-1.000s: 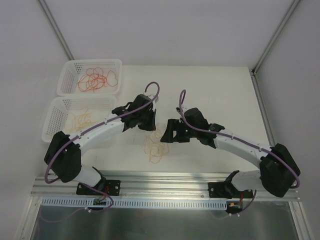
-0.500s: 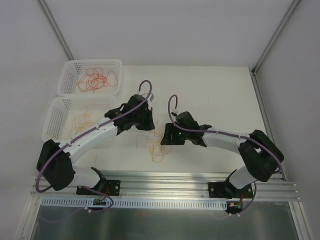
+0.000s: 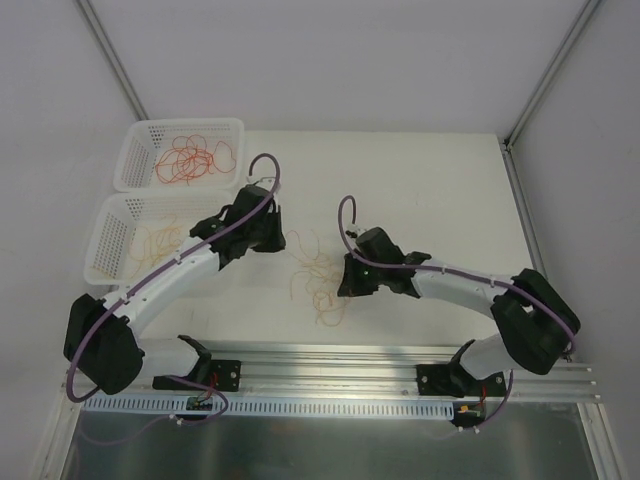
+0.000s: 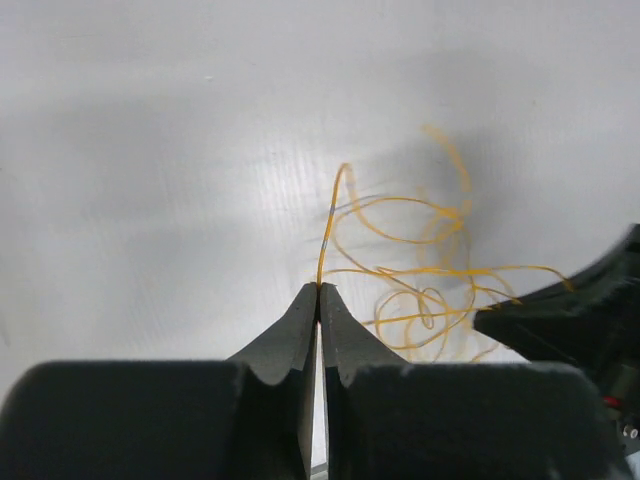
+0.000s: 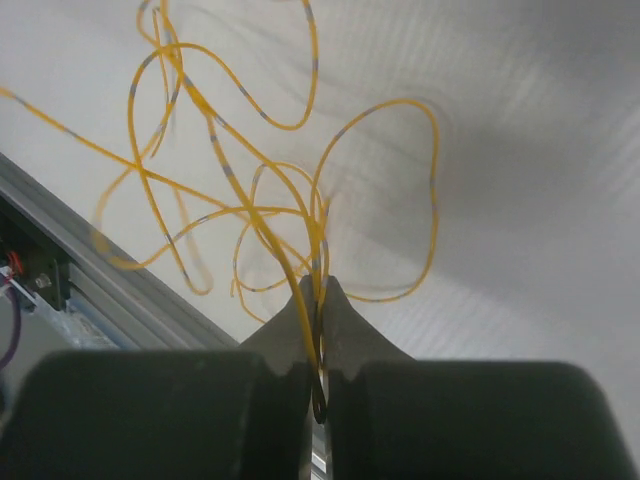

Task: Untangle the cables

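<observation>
Clamps one yellow cable (image 4: pixel 325 235) in left jaws, several in right jaws. Seemingly to tease the tangle (image 3: pixel 318 282) apart.

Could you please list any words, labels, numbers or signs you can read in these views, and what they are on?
None: no text shows on the baskets, table or cables.
Boards at the rail: too small to read.

Left end effector (image 4: pixel 319 290) pinching yellow-orange cable (image 4: pixel 420 270)
</observation>
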